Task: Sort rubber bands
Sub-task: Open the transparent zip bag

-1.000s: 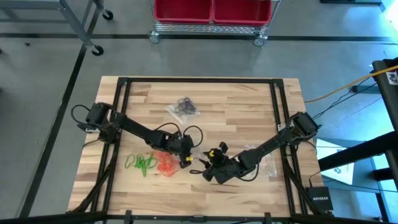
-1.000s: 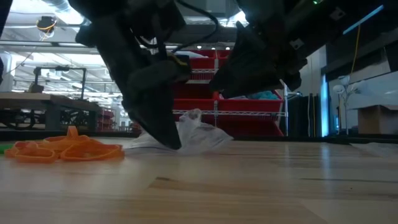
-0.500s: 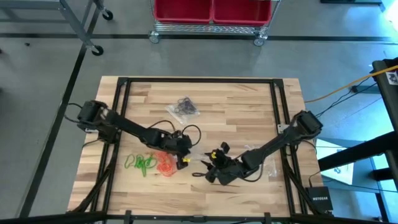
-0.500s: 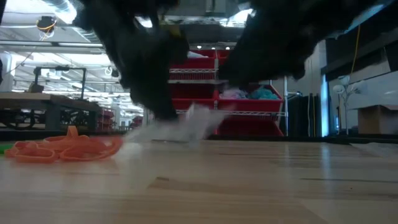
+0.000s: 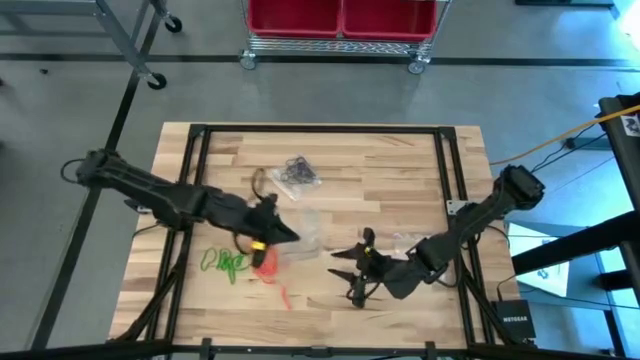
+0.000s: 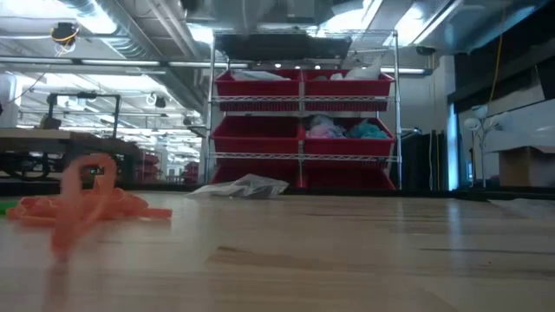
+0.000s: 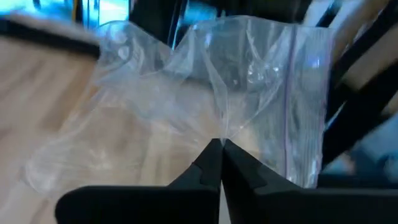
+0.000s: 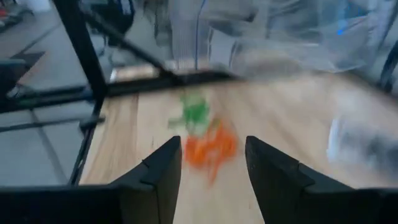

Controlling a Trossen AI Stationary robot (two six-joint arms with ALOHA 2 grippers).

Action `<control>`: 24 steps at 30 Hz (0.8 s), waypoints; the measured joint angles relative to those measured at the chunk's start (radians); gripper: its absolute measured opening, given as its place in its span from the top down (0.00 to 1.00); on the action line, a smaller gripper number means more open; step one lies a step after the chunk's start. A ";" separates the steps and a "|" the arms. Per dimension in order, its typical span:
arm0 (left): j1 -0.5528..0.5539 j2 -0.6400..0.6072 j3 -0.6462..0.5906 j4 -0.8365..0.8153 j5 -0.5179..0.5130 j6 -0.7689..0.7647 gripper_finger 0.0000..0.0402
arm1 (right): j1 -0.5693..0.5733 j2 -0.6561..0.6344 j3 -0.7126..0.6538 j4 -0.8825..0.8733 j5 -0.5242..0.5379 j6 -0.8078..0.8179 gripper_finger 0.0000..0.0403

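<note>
We find the left gripper (image 7: pixel 216 163) pinched shut on the clear crumpled plastic bag (image 7: pixel 249 93), while the small orange-red rubber bands (image 8: pixel 210 148) lie just ahead of the right gripper (image 8: pixel 211 165), whose fingers stand spread and empty.

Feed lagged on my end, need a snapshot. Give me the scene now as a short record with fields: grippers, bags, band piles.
left gripper: shut on clear bag, lifted off the table
right gripper: open, empty
orange bands: pile on table, one strand trailing
green bands: beside orange pile
black bands: in second bag, far side
third bag: by right arm
</note>
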 joint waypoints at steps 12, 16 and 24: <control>0.042 -0.074 0.001 0.114 0.000 -0.107 1.00 | -0.146 0.042 0.005 0.528 -0.047 -0.951 0.58; 0.046 -0.073 0.001 0.117 -0.005 -0.149 1.00 | -0.186 0.051 0.043 0.536 -0.101 -1.138 0.58; 0.045 -0.072 0.000 0.183 -0.020 -0.207 1.00 | -0.224 0.081 0.093 0.491 -0.081 -1.303 0.58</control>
